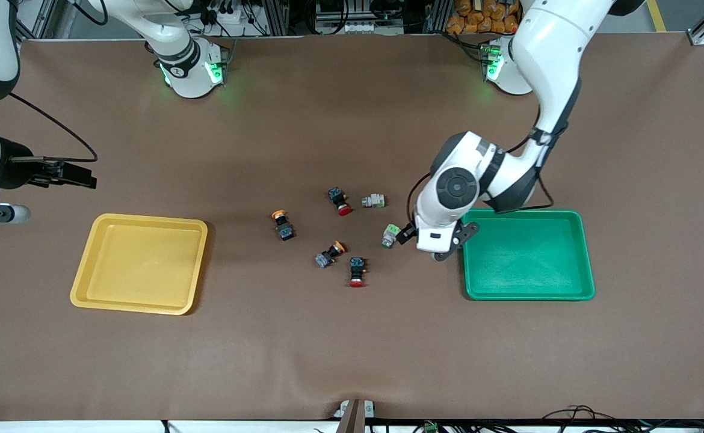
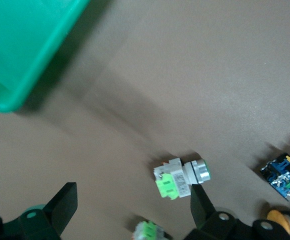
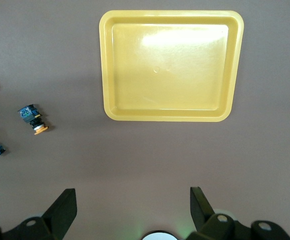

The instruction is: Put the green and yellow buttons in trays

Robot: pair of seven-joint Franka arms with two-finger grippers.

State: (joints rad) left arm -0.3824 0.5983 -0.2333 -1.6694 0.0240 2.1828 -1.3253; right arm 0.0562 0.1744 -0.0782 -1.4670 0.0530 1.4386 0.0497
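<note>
Two green buttons (image 1: 374,201) (image 1: 391,236) and two yellow buttons (image 1: 282,224) (image 1: 330,253) lie on the table between the yellow tray (image 1: 140,263) and the green tray (image 1: 526,255). My left gripper (image 1: 408,233) is open and still well over the table, above and near the nearer green button. In the left wrist view (image 2: 133,197) one green button (image 2: 181,178) lies close to one finger and another (image 2: 150,232) shows between the fingers. My right gripper (image 1: 78,174) is open and empty, waiting high over the table at the right arm's end; its wrist view (image 3: 133,197) shows the yellow tray (image 3: 167,116).
Two dark switches with red caps (image 1: 340,200) (image 1: 357,270) lie among the buttons. Both trays hold nothing. A yellow button (image 3: 32,120) shows in the right wrist view. A green tray corner (image 2: 20,40) shows in the left wrist view.
</note>
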